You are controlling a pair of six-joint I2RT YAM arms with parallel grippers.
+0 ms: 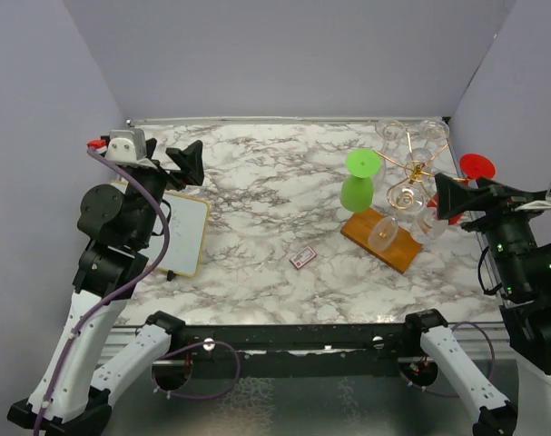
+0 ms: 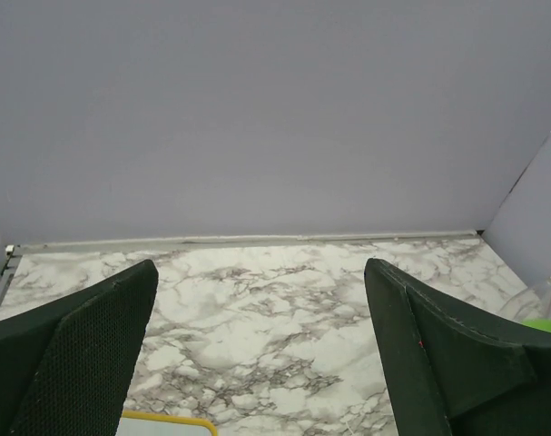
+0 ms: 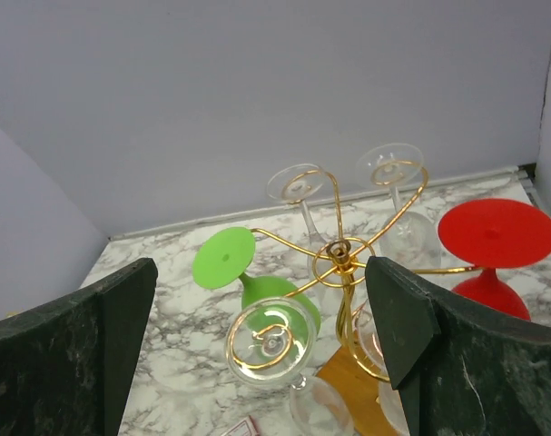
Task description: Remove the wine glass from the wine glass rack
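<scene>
The gold wire wine glass rack (image 1: 417,169) stands on its brown wooden base (image 1: 382,240) at the right of the marble table. Several glasses hang upside down from its curled arms: a green one (image 1: 359,182), a red one (image 1: 476,167) and clear ones (image 1: 385,231). In the right wrist view the rack's hub (image 3: 339,258) is straight ahead, with a clear glass's foot (image 3: 269,341) nearest, the green glass (image 3: 228,258) to the left and the red glass (image 3: 497,234) to the right. My right gripper (image 1: 453,194) (image 3: 259,274) is open and empty, just right of the rack. My left gripper (image 1: 188,163) (image 2: 260,272) is open and empty at the far left.
A small whiteboard with a yellow rim (image 1: 181,232) lies under the left arm; its corner shows in the left wrist view (image 2: 166,423). A small pink card (image 1: 302,258) lies left of the wooden base. Lavender walls close the back and both sides.
</scene>
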